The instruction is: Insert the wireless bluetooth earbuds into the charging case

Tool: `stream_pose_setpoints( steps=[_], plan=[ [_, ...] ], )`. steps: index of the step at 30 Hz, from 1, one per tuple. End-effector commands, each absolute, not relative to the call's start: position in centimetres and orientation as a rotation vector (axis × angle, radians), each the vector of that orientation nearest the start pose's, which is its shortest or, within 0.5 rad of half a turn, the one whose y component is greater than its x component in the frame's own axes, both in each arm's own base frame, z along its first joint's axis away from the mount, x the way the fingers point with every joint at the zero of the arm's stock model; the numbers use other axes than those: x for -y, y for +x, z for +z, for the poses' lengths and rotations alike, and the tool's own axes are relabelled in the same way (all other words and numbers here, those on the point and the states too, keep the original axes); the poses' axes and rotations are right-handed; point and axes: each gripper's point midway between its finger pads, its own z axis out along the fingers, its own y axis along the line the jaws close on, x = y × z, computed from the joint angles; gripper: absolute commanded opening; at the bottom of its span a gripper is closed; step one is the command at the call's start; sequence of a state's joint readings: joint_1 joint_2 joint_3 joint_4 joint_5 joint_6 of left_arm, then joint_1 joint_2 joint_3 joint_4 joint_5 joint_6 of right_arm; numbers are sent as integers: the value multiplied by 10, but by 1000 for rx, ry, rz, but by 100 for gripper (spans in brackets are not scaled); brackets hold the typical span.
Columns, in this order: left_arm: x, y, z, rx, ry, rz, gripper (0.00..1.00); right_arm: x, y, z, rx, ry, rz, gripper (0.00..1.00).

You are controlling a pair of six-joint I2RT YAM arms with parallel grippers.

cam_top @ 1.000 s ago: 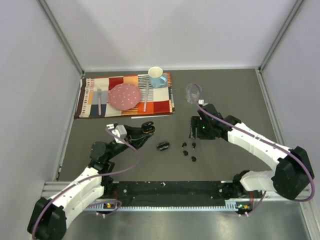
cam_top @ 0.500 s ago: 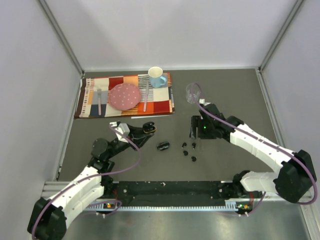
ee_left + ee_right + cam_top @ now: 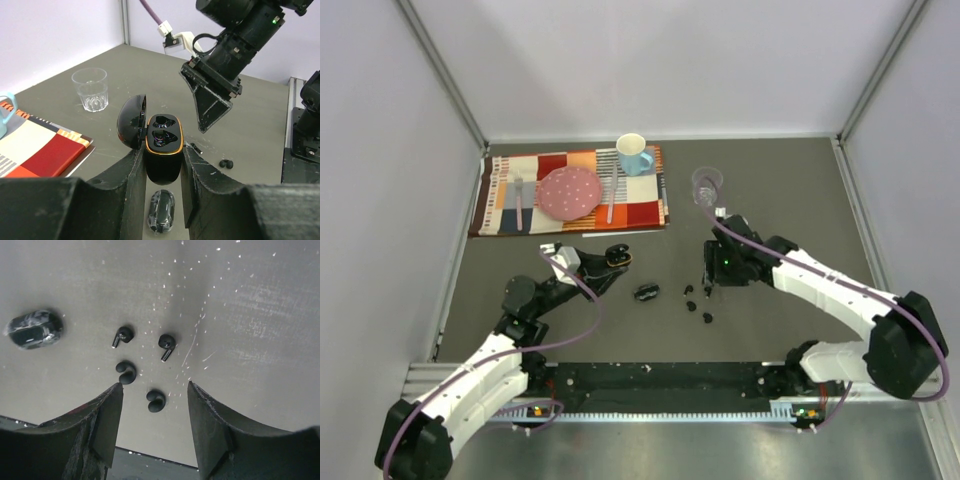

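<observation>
My left gripper [image 3: 611, 258] is shut on an open black charging case [image 3: 162, 145] with a gold rim, held above the table with its lid swung left and both sockets showing. A second, closed black case [image 3: 646, 292] lies on the table under it and shows in the right wrist view [image 3: 34, 329]. Several tiny black earbuds [image 3: 699, 304] lie loose to its right. My right gripper [image 3: 155, 386] is open and hovers over them: two stemmed buds [image 3: 166, 343] lie ahead and one curled bud [image 3: 156, 400] lies between the fingers. It also shows in the left wrist view [image 3: 210, 102].
A clear glass [image 3: 706, 185] stands behind the right gripper. A patterned placemat [image 3: 645, 210] at the back left holds a pink plate [image 3: 570, 192], cutlery and a blue mug [image 3: 634, 154]. Grey walls close in the table.
My right gripper has barely moved and is still over the loose earbuds. My left gripper with the open case shifted slightly and now holds still.
</observation>
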State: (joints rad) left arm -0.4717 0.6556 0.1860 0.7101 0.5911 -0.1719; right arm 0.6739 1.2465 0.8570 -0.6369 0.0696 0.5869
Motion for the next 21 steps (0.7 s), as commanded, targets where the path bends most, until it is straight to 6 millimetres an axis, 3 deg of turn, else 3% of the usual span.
stream_pose_setpoints(
  steps=[1,14,21],
  plan=[
    [218,198,252,-1174,721,-918,0,-184,218,76,-2680,-3,284,54],
    [216,197,249,-1180,712,-913,0,-192,233,47,-2743,5,199,50],
    [217,197,247,-1186,716,-918,0,-198,242,44,-2731,13,198,49]
  ],
)
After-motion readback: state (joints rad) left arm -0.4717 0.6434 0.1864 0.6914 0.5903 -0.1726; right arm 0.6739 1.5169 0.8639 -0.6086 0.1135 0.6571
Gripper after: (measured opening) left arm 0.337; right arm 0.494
